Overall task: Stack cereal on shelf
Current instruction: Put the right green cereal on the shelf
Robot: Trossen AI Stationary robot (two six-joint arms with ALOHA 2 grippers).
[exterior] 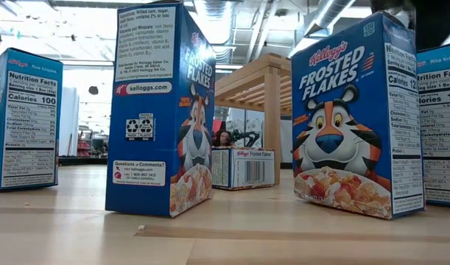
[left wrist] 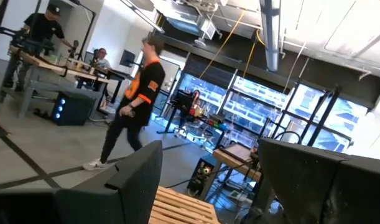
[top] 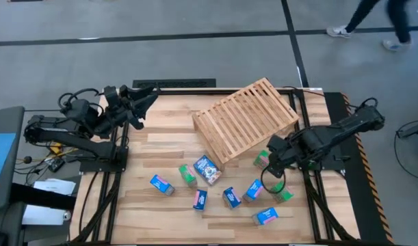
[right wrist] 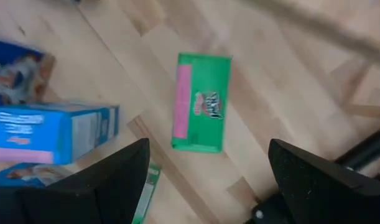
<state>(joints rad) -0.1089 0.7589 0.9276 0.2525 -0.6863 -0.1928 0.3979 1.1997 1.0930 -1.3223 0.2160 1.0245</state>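
Observation:
The shelf [top: 246, 119] is a light-wood slatted rack that lies tilted at the table's far middle; it also shows in the low view [exterior: 258, 79]. Several small cereal boxes, blue [top: 207, 169] and green [top: 187, 175], are scattered on the planks in front of it, some upright [exterior: 350, 118]. My right gripper [top: 273, 174] points down, open, above a green box [right wrist: 202, 102] that stands upright on the table, next to a blue box [right wrist: 53, 134]. My left gripper [top: 137, 102] is raised and open at the far left, with nothing between its fingers [left wrist: 217, 186].
Dark frame rails [top: 308, 198] run along the table's left and right sides. A person [left wrist: 137, 102] walks in the room beyond the table, and the same person's legs [top: 373, 20] pass on the floor at the far right. Bare planks [top: 147, 219] lie near the front left.

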